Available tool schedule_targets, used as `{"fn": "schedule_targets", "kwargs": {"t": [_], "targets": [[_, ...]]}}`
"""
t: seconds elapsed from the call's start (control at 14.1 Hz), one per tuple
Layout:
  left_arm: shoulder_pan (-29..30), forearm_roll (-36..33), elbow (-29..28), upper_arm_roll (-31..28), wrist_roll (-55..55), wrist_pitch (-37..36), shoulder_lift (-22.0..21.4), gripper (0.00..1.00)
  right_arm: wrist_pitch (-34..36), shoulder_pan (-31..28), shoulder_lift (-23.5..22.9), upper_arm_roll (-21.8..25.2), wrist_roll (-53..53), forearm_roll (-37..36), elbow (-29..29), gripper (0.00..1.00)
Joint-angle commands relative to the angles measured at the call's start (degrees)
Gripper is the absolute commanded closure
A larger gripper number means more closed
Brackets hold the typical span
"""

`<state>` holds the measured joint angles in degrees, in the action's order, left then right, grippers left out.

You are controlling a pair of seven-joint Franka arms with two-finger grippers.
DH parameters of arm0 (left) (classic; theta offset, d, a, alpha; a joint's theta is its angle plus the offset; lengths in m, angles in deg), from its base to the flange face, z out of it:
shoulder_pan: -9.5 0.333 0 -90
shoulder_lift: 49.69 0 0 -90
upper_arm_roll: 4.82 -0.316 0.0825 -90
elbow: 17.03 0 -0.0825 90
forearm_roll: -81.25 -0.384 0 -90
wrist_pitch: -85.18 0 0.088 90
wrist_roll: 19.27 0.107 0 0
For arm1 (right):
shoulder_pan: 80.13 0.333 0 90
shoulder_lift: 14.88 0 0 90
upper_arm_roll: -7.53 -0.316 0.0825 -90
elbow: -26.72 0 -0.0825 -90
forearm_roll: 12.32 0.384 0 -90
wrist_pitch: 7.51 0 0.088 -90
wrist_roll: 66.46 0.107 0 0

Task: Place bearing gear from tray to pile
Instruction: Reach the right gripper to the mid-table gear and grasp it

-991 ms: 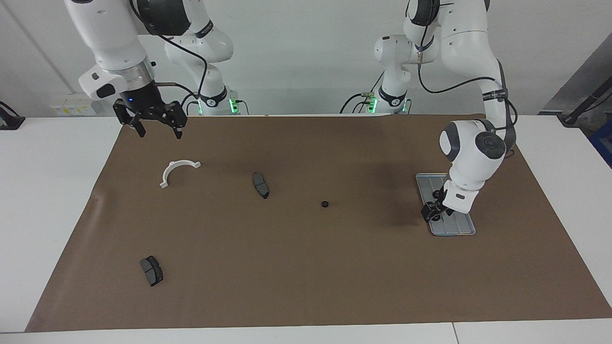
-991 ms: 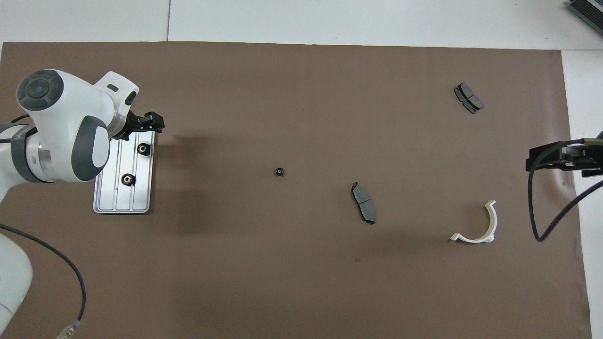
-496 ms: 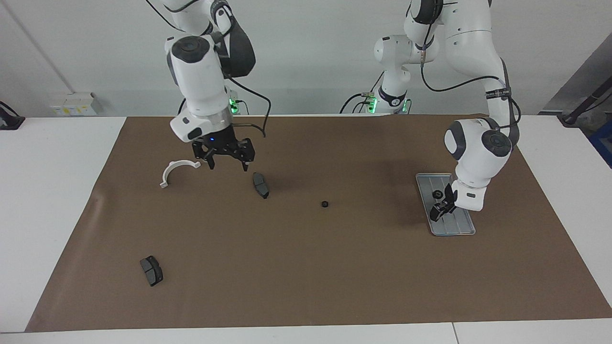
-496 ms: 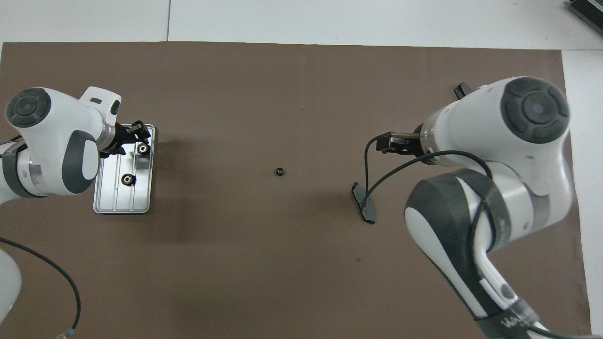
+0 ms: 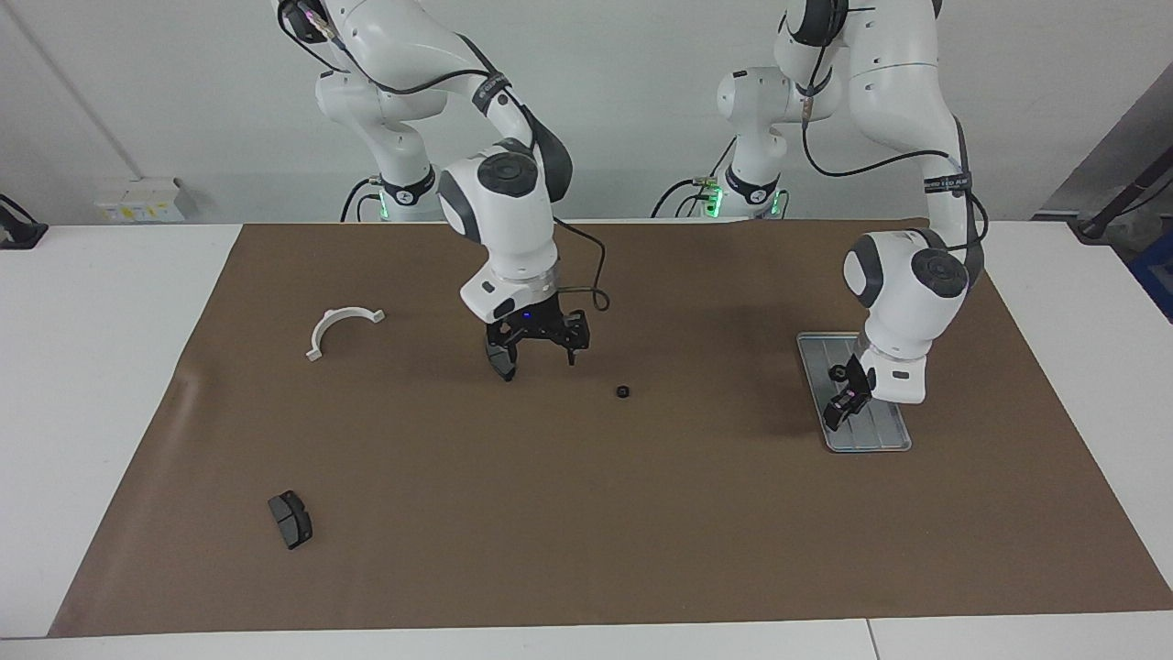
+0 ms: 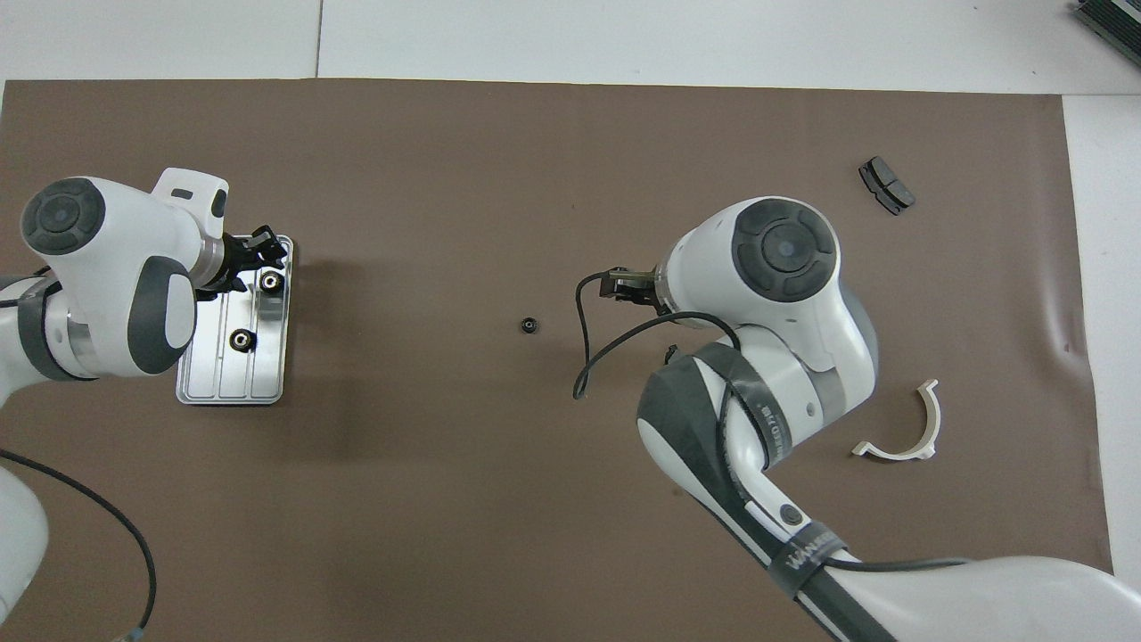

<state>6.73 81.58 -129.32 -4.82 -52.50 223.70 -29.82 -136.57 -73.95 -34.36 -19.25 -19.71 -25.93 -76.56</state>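
Facing view: the tray [image 5: 878,436] lies on the brown mat [image 5: 641,513] toward the left arm's end of the desk [image 5: 92,367]. One bearing gear [image 5: 837,373] shows on the tray's end nearer the robots. The left gripper [image 5: 841,404] hangs low over the tray, tilted; cannot tell whether its fingers are spread or closed, nor whether they touch anything. A loose bearing gear [image 5: 622,392] sits alone on the mat near mid-desk. The right gripper [image 5: 539,354] is over the mat beside that loose gear, fingers spread wide and holding nothing, pointing down. One finger overlaps a dark brake pad [image 5: 501,363], mostly hidden; contact not readable. White half-ring bracket [image 5: 339,326] lies toward the right arm's end, well apart from the gripper. A second brake pad [image 5: 290,519] lies farther from the robots, near the same end

Overhead view: tray [image 6: 207,385] carries two bearing gears, one [image 6: 272,282] farther from the robots, one [image 6: 241,339] nearer. Left gripper [image 6: 250,256] sits over the tray's farther end, just beside the first gear. Loose gear [image 6: 529,325] lies mid-mat. Right gripper [image 6: 617,285] shows only partly from under its wrist. Bracket [image 6: 909,428] and second pad [image 6: 885,185] lie well apart from each other
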Motion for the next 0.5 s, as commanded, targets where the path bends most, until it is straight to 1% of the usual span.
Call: {"fn": "schedule_targets", "kwargs": {"t": [0.0, 0.14, 0.21, 0.28, 0.42], "targets": [[-0.39, -0.24, -1.97, -0.09, -1.75, 1.57, -1.15, 0.43, -1.46, -0.64, -5.63, -3.62, 6.49, -6.23, 3.25, 0.00], [-0.48, -0.24, -2.06, -0.09, -2.45, 1.57, -1.15, 0.47, -1.19, -0.12, -11.77, -5.90, 12.19, -14.20, 5.88, 0.00], [-0.48, -0.24, -2.23, -0.09, -2.54, 1.57, -1.15, 0.49, -0.76, 0.32, -15.28, -7.57, 15.01, -18.60, 8.33, 0.00], [-0.48, -0.24, -2.41, -0.09, -2.54, 1.49, -1.15, 0.54, -0.23, 0.41, -17.50, -8.19, 16.34, -21.69, 10.53, 0.00], [-0.48, -0.24, -2.41, -0.09, -2.63, 1.31, -1.15, 0.62, -0.31, 1.63, -18.83, -8.46, 16.71, -22.51, 11.17, 0.00]]}}
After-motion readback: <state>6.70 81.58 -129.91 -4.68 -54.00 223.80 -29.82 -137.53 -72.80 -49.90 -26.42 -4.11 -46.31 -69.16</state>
